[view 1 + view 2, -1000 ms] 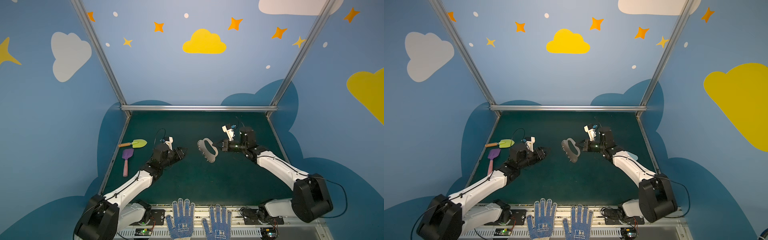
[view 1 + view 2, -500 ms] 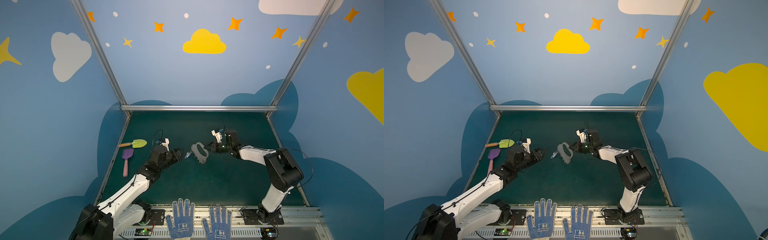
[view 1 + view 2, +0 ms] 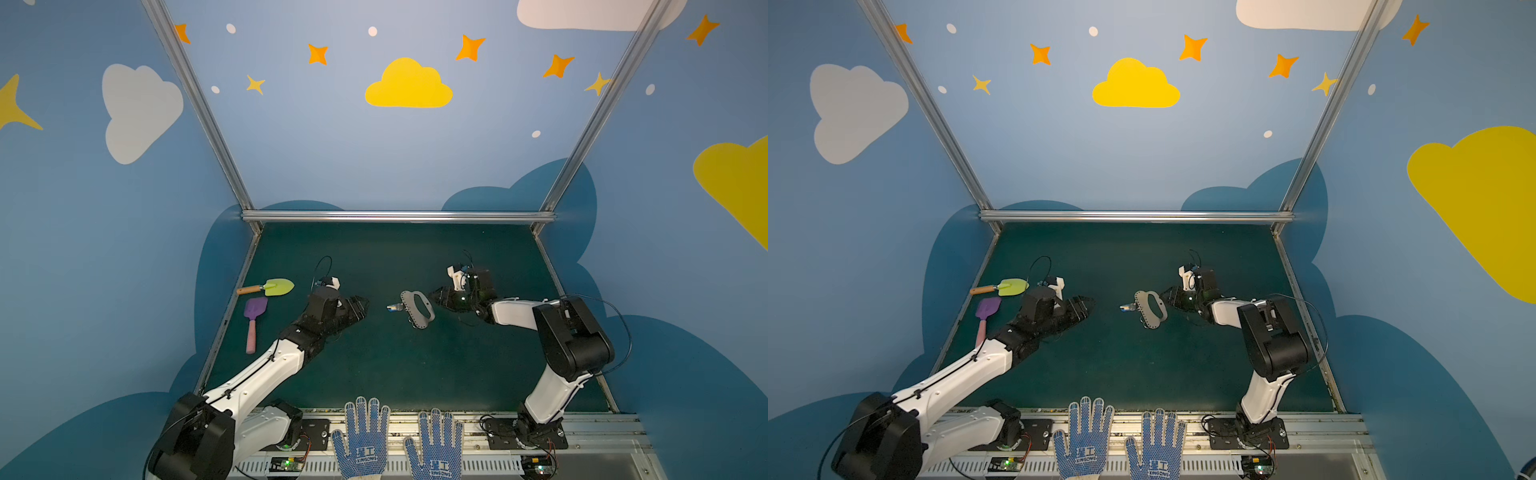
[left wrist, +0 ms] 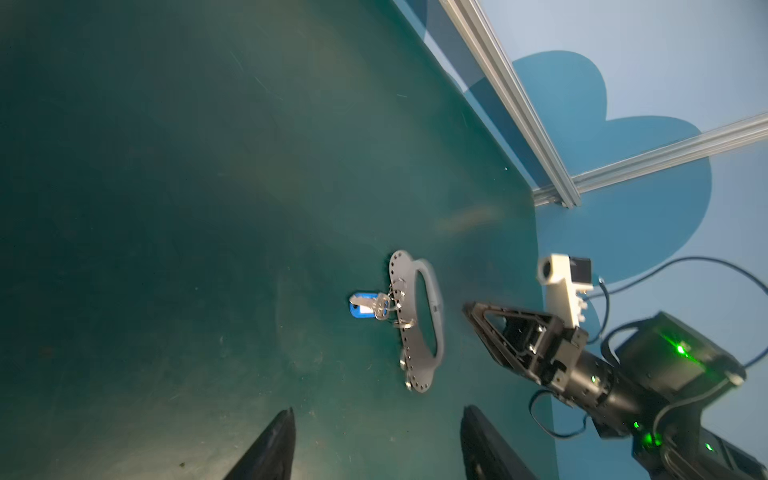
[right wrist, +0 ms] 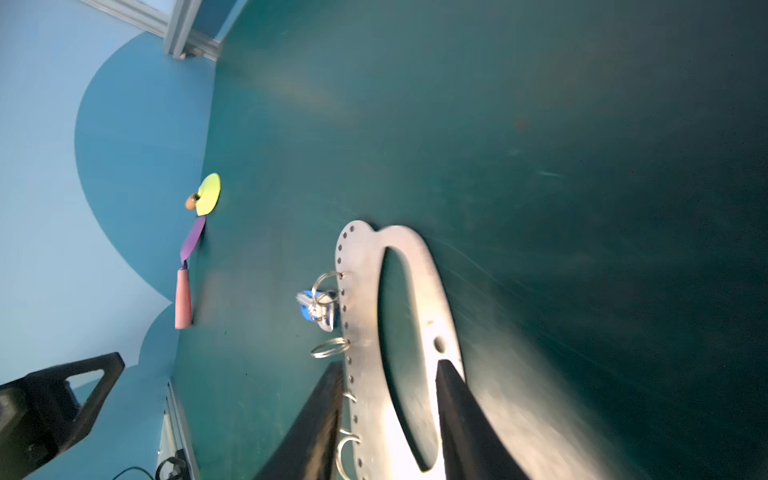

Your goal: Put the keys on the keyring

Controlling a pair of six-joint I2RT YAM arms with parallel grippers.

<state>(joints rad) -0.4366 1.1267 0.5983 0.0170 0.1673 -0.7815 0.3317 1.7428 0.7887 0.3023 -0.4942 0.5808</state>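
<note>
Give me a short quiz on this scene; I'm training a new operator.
1. True or false: the left claw grips the keys.
2. On the keyring, the keys sit at: A its holed edge; B inside its oval cutout; C nowhere, they lie well apart.
3. Fill in: the tag on the keys is ___ and white.
Key: 1 false, the left claw is open and empty; 2 A; 3 blue.

Midway across the tabletop (image 3: 386,374) lies the keyring (image 3: 417,309) — the keys (image 3: 392,308) touching its side toward the left edge — right gripper (image 3: 434,296) just beside.
</note>
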